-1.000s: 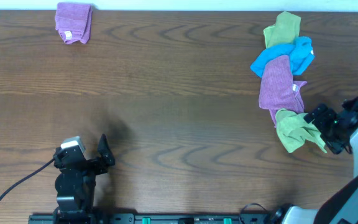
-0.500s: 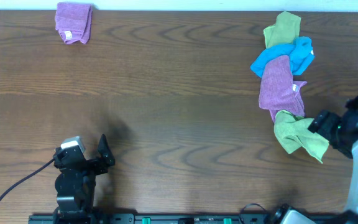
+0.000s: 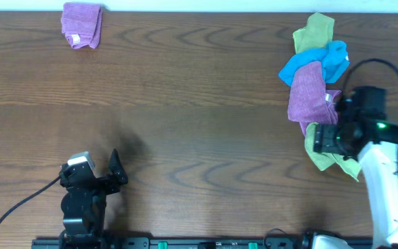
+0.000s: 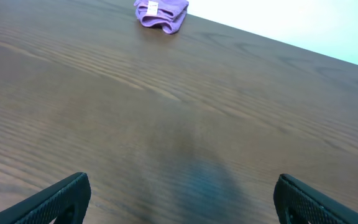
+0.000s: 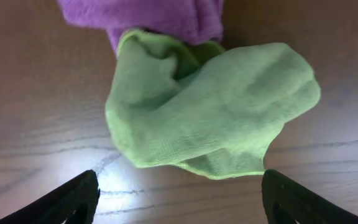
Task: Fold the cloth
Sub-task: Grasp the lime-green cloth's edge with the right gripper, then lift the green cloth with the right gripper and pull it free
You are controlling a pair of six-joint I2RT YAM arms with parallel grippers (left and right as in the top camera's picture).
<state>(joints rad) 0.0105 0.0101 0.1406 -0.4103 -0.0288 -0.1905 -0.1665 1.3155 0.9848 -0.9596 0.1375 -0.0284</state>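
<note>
A pile of crumpled cloths lies at the right in the overhead view: a green one (image 3: 314, 31) at the top, then blue (image 3: 318, 61), purple (image 3: 308, 93) and a lower green cloth (image 3: 334, 160). My right gripper (image 3: 325, 138) hovers over the lower green cloth, open and empty. In the right wrist view the green cloth (image 5: 210, 118) lies bunched between and ahead of the open fingers (image 5: 179, 208), with the purple cloth (image 5: 148, 15) beyond it. My left gripper (image 3: 114, 173) is open and empty near the front left, with its fingers (image 4: 182, 199) over bare wood.
A folded purple cloth (image 3: 81, 25) lies at the far left corner and also shows in the left wrist view (image 4: 161, 10). The brown wooden table (image 3: 199, 117) stretches between the arms. A black cable (image 3: 19, 204) runs from the left arm.
My right gripper has swung from the table's right edge leftward, to above the lower green cloth. That cloth's lower corner has shifted only slightly. The left arm has not moved.
</note>
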